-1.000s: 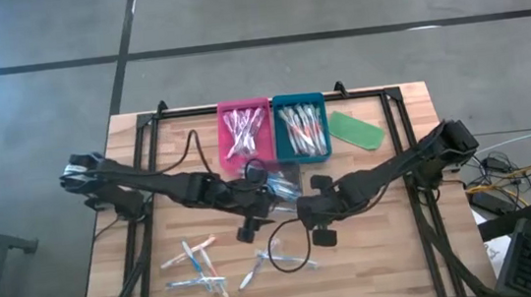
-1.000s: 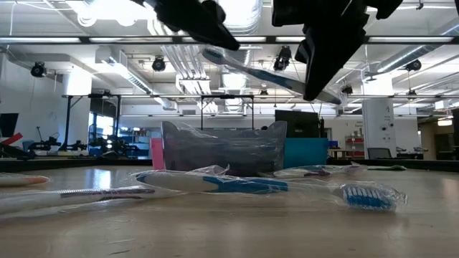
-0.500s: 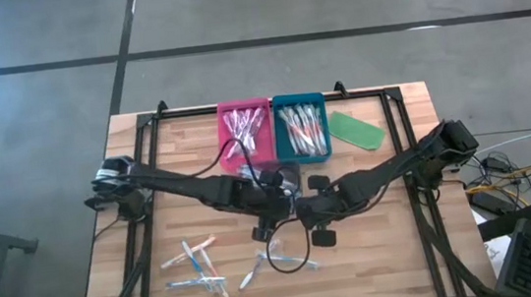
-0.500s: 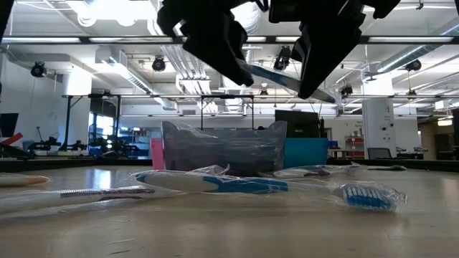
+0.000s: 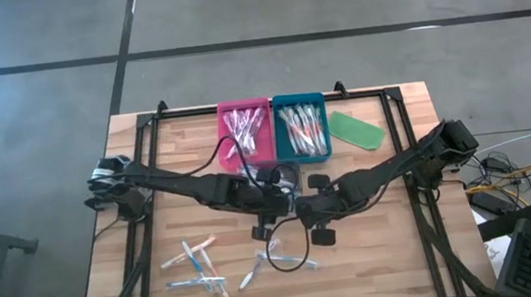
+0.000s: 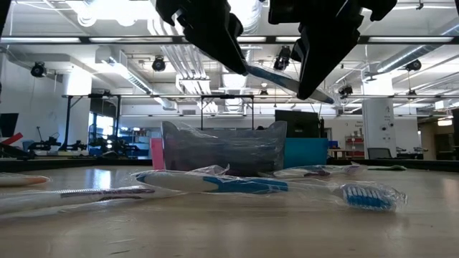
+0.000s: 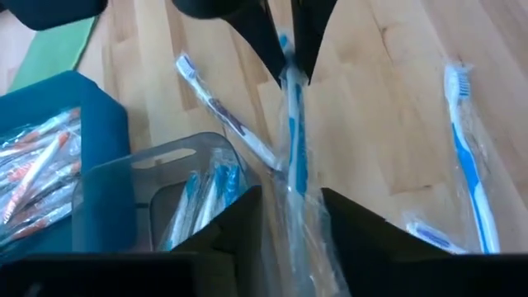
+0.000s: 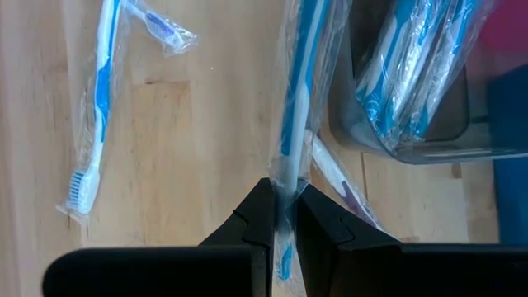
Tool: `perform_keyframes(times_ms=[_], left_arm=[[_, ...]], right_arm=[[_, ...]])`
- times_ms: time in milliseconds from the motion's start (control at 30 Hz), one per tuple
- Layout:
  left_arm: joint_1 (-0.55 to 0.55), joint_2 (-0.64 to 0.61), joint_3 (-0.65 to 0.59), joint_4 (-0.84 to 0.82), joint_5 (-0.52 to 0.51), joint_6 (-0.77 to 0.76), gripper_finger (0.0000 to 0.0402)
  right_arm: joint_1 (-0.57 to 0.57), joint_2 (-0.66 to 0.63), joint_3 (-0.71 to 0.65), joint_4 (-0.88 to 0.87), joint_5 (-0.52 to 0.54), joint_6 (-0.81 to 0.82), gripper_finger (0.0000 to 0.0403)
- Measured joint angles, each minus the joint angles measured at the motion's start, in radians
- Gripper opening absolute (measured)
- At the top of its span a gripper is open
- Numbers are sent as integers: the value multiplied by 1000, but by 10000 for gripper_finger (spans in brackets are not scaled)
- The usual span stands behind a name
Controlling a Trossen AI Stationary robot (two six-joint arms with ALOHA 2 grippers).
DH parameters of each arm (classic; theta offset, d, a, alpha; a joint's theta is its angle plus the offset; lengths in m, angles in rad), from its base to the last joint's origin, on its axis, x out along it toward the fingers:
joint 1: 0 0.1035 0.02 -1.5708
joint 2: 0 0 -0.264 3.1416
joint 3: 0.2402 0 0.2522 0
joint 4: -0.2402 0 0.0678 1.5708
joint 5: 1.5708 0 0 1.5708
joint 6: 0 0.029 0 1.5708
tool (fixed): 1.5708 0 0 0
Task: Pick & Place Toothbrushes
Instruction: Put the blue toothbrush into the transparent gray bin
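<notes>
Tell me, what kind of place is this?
Probably a robotics lab or workshop in a big open industrial hall. The low view shows exposed ceiling ducts, stands and a monitor behind, and from above two robot arms sort wrapped toothbrushes on a wooden table.

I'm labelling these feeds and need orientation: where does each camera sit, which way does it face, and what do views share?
High: overhead, straight down; both arms, pink tray.
Low: table height, level toward the room; both grippers overhead.
Left wrist: on the left arm; left gripper around the blue toothbrush.
Right wrist: on the right arm; right gripper pinching it.
Shared: both wrists show that brush and the clear bin.
</notes>
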Motion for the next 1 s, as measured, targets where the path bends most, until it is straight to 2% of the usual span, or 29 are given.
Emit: perform_keyframes(times_ms=[333, 733, 833, 1000], left_arm=[[1, 1, 0, -5, 7, 12, 19], [1, 1, 0, -19, 8, 12, 20], [1, 1, 0, -20, 7, 12, 21], [2, 2, -2, -32, 7, 13, 22]], right_arm=[[0, 0, 0, 2, -3, 1, 23], [0, 0, 0, 5, -2, -13, 25], [0, 0, 0, 7, -3, 2, 40], [-1, -2, 0, 9, -7, 6, 90]])
